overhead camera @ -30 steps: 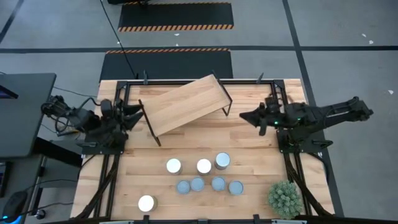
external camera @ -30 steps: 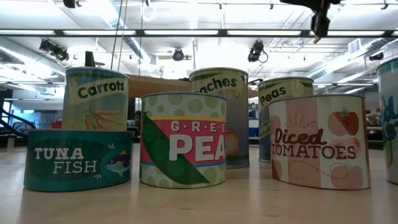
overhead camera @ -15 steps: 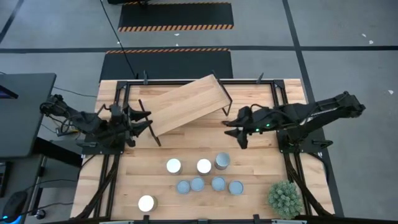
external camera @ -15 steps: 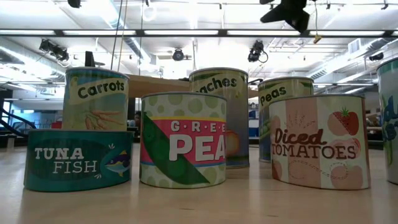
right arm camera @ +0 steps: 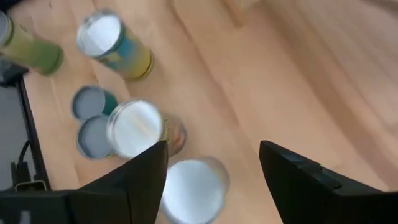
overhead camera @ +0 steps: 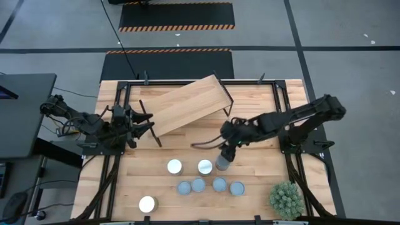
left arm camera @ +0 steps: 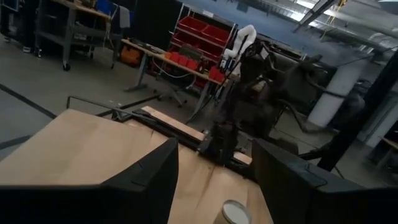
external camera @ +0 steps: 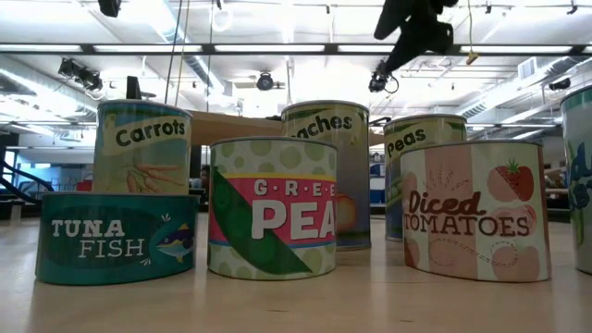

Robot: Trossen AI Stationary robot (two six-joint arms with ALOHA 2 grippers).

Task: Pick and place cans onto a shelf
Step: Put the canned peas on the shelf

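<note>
Silver can point(overhead camera: 223, 162) (prob.) under open right tool point(overhead camera: 226, 152).

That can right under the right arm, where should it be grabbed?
Across its round side wall near the top, coming straight down. The can stands upright, and the right gripper hovers above it, fingers open. Another can stands close beside, so straddle the free sides.

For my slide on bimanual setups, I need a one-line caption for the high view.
Right gripper reaches over the cans, open, while the left gripper waits beside the empty shelf.
</note>
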